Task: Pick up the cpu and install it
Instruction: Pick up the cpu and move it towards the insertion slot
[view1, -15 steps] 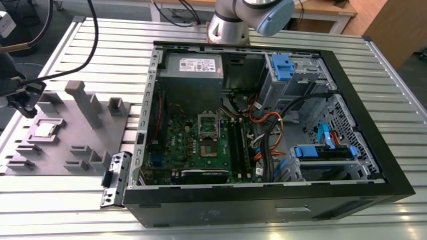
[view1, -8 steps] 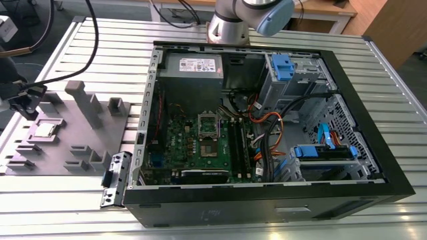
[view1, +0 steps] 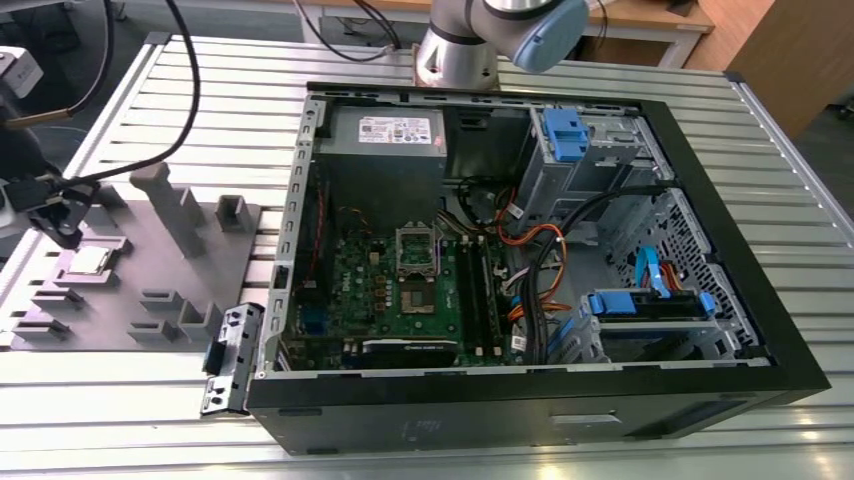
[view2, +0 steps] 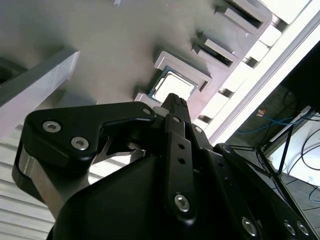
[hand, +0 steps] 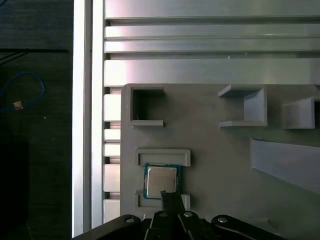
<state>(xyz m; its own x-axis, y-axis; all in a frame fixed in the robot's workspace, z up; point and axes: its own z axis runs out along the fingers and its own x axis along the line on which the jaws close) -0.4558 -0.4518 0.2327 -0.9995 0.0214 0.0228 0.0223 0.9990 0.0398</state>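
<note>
cpu (hand: 161, 180) lies flat in a square recess of the grey tray (hand: 225, 165), at the exterior view's left beside the open computer case (view1: 534, 400); raised rims keep it squared for pickup. The gripper (hand: 170, 196) hangs just over one edge of it, claw tips together, holding nothing.

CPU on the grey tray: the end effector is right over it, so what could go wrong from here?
1. The end effector hangs at one edge of the cpu, not its middle; an off-centre contact could tilt or skid it.
2. Raised tray brackets hug the cpu closely, so the end effector might catch them.
3. It looks closed, leaving no gap to grip with.
</note>
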